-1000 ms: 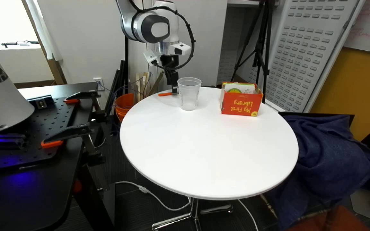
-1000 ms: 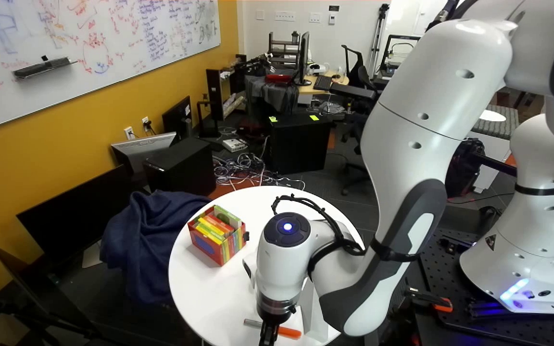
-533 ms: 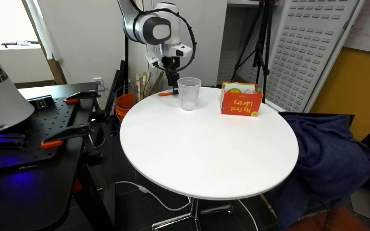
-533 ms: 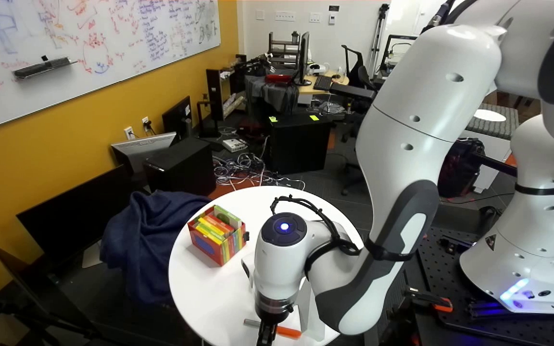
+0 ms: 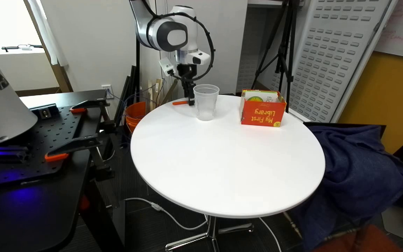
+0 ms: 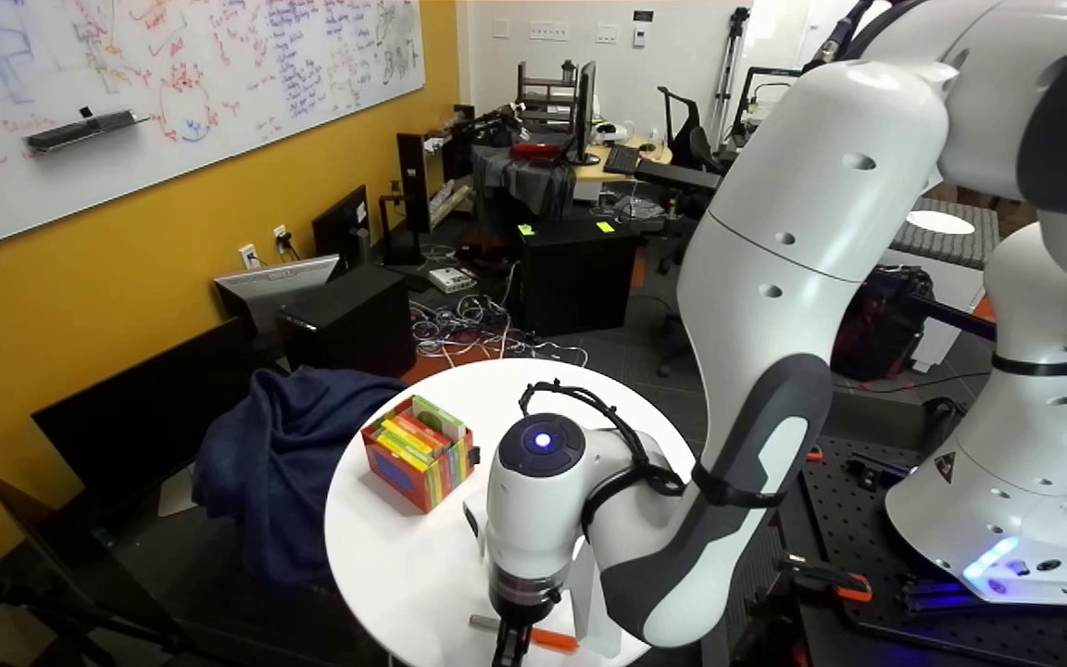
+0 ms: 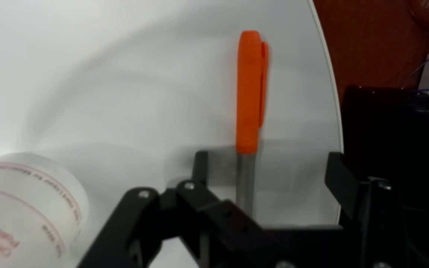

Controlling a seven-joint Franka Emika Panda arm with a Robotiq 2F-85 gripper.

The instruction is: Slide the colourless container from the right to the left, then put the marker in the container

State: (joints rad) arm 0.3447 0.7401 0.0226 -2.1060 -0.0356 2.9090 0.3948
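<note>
The marker (image 7: 247, 93), a slim grey barrel with orange cap and clip, lies on the smooth white round surface (image 5: 229, 157), between the gripper's (image 7: 266, 162) spread fingers. A clear, tapering plastic cup (image 5: 206, 105) stands upright beside the gripper; an orange-red box (image 5: 261, 114) of thin books (image 6: 418, 440) sits well apart.

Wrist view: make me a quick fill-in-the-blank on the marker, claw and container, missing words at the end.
1. The marker has a cap coloured ____.
2. The claw is not shut but ____.
3. In this picture, the marker shows ____ the claw's two fingers.
4. The container appears at the lower ____ of the picture.

Missing words: orange; open; between; left.
</note>
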